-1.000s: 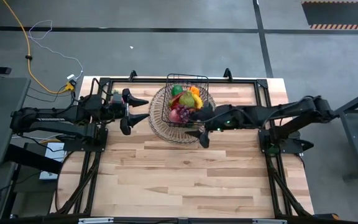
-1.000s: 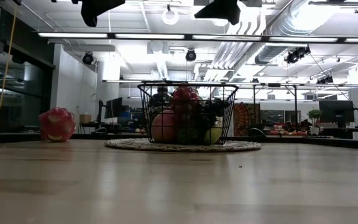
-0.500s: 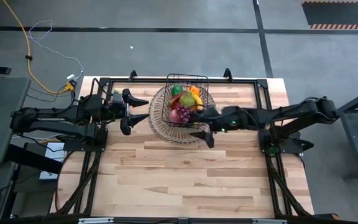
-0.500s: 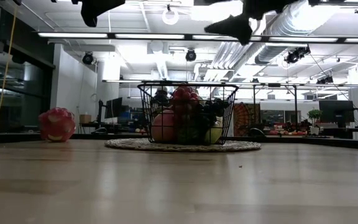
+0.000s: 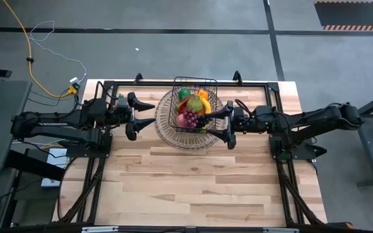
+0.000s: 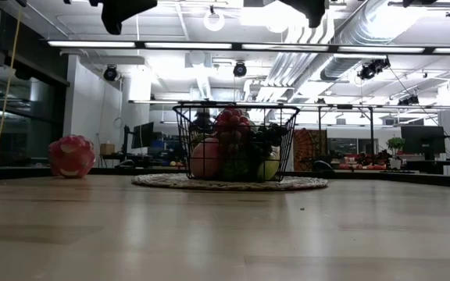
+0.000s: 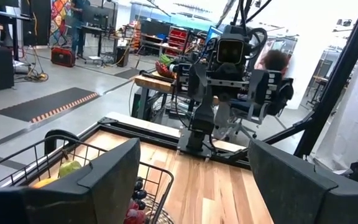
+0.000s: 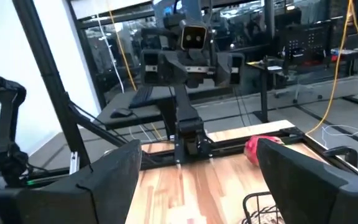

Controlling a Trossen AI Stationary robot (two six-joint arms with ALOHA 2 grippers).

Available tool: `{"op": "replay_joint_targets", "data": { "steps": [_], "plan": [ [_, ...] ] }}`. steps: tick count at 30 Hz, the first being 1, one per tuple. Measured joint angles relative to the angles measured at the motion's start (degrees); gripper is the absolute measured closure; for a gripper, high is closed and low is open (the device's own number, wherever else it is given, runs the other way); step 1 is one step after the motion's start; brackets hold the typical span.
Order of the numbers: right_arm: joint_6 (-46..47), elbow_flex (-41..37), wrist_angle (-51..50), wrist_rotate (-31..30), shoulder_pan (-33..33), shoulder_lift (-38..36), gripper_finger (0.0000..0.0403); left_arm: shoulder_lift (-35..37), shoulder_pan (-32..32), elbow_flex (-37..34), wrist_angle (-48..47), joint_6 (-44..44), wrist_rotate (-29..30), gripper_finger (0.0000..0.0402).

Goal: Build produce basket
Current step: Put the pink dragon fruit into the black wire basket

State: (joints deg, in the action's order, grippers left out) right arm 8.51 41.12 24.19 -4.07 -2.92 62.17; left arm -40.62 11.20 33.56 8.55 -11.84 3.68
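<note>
From the low camera I had bare wooden table (image 6: 225, 234) nearest me, then the round woven tray (image 6: 229, 183) with the basket (image 6: 236, 142) standing on it, mid-table. Inside I could make out a pink-red fruit (image 6: 206, 158), a yellow-green fruit (image 6: 269, 166) and a red grape bunch (image 6: 230, 121) riding on top. From overhead the basket (image 5: 194, 103) sat toward the far edge, centred between my two arms, with green, orange and red produce (image 5: 193, 105) piled in it and purple grapes (image 5: 191, 118) on the near side.

My right gripper (image 5: 227, 123) hung just to the right of the basket, above the tray's right rim, fingers spread wide, nothing between them. My left gripper (image 5: 139, 116) waited to the left of the tray, clear of it, fingers also spread and empty.

Farther left, the pink dragon fruit (image 6: 72, 156) lay on the table outside the basket, toward the far left edge; my right wrist camera caught it too (image 8: 262, 150), on the wood near the left arm's base. Through the left wrist camera I saw the basket's wire rim (image 7: 98, 163) with a green fruit (image 7: 69, 168) inside, and the right arm facing me beyond.
</note>
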Motion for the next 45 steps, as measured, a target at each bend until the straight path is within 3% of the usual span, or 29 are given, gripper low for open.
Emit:
{"op": "replay_joint_targets", "data": {
  "steps": [4, 7, 10, 12, 14, 21, 25, 35, 45],
  "plan": [
    [0.05, 0.00, -0.82, -1.89, 0.04, -0.02, 0.0094, 0.00, 0.00, 0.00, -0.71, 0.00, 0.16, 0.0112],
    [0.14, 0.00, -1.80, -3.61, 0.04, -0.02, 0.0094, 0.00, 0.00, 0.00, -1.67, -1.14, 3.43, 0.0112],
    [0.42, 0.00, -3.31, -5.02, 0.04, -0.02, 0.0094, -0.91, 0.02, 0.14, -3.03, -5.58, 14.47, 0.0112],
    [0.51, 0.00, -3.48, -5.32, 0.04, -0.02, 0.0094, -2.05, 0.83, 1.39, -8.60, -9.64, 23.62, 0.0112],
    [0.57, 0.00, -3.64, -5.32, 0.04, -0.02, 0.0094, -3.42, 3.18, 4.25, -16.72, -13.68, 27.66, 0.0112],
    [0.59, 0.00, -4.23, -7.00, 0.04, -0.02, 0.0094, -13.15, 15.59, 15.44, -51.73, -21.96, 22.36, 0.0112],
    [0.60, 0.00, -4.57, -8.19, 0.06, 0.00, 0.0093, -18.56, 20.98, 17.24, -63.50, -22.14, 22.23, 0.0112],
    [0.95, 0.00, -4.72, -8.20, 0.06, 0.00, 0.0093, -22.51, 27.50, 14.46, -67.69, -23.15, 22.17, 0.0105],
    [1.97, 0.00, -4.77, -8.20, 0.06, 0.00, 0.0093, -22.51, 31.18, 14.40, -67.47, -20.06, 21.78, 0.0065]
  ]
}}
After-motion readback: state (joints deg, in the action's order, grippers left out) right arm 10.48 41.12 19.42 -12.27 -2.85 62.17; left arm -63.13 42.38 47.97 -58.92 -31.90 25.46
